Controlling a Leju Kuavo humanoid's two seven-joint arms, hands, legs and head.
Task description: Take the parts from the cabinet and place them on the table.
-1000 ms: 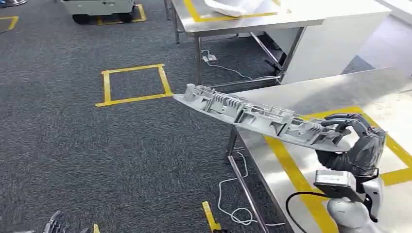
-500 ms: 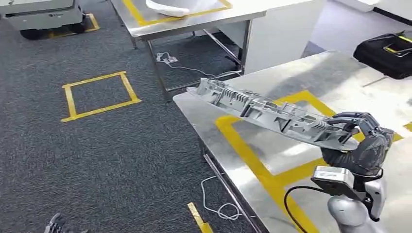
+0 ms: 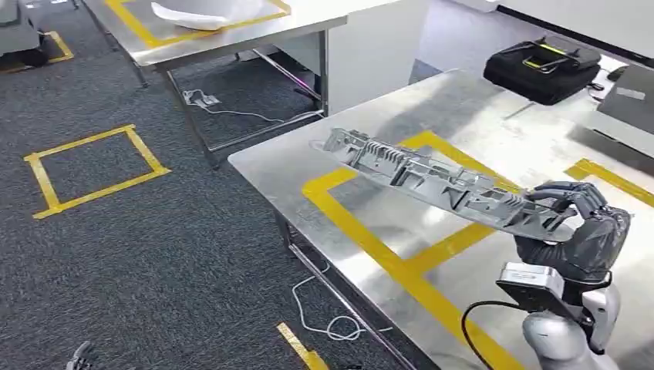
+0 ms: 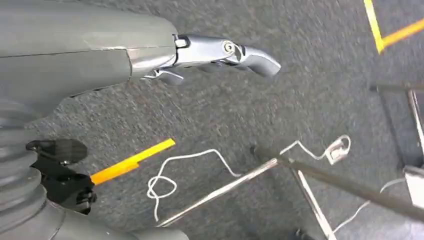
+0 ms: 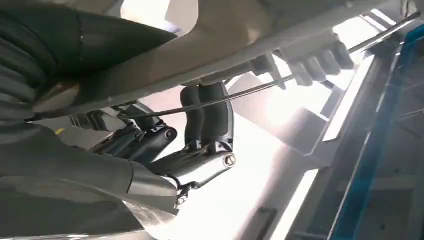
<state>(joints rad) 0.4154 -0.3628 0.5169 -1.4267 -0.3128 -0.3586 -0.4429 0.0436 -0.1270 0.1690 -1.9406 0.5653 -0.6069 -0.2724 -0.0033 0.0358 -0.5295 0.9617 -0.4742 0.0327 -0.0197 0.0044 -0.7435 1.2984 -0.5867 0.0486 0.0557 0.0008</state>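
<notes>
Grey part: long ribbed plastic moulding (image 3: 432, 183), held up at a slant over the steel table (image 3: 278, 173), its far end reaching toward the table's near corner, its near end in the right hand.
Right hand: (image 3: 574, 223) fingers wrapped tight around the part's near end; in the right wrist view the dark fingers (image 5: 207, 117) curl up against the pale underside of the moulding.
Left hand: (image 4: 220, 52) hangs low over the carpet, fingers stretched out and apart, holding nothing.
What has changed: a second ago the far end of the part hung over the carpet beside the table; the whole view has swung, so the robot has turned, and now the part sits fully above the tabletop, over the yellow tape outline (image 3: 362, 231).
Meaning for the task: carry looks nearly done; lowering the part onto the table and letting go is what remains, I'd say.
Watch: the free end could tip down first.
</notes>
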